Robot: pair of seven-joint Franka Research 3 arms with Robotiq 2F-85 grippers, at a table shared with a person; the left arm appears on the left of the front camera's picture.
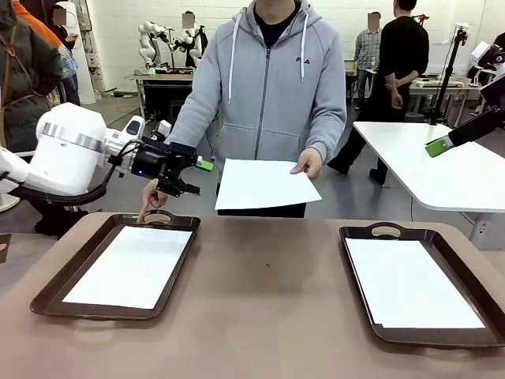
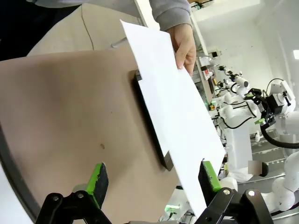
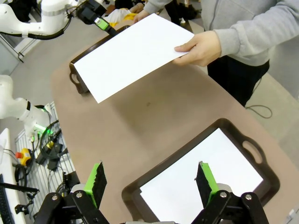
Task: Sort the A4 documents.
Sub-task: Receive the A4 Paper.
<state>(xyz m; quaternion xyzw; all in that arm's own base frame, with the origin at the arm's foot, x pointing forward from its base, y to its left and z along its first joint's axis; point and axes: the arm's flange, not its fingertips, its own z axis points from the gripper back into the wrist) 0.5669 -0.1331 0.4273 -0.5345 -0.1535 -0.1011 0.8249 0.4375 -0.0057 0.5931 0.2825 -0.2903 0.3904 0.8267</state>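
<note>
Brown counter, matte, one small dark speck near the middle. Left tray and right tray each hold a white sheet. A person's hand holds a third sheet level above the far edge. Left tool hangs over the left tray's far end, fingers apart, empty. Right tool above the right tray, fingers apart, empty. Room beyond: white tables, other people.

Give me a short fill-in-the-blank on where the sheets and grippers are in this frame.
1. The person's hand holds one ___ sheet above the table.
2. Each brown tray holds ___ sheet.
3. The left gripper has ___ jaws.
4. The right gripper hangs above a ___.

Missing: white; one; open; tray
</note>
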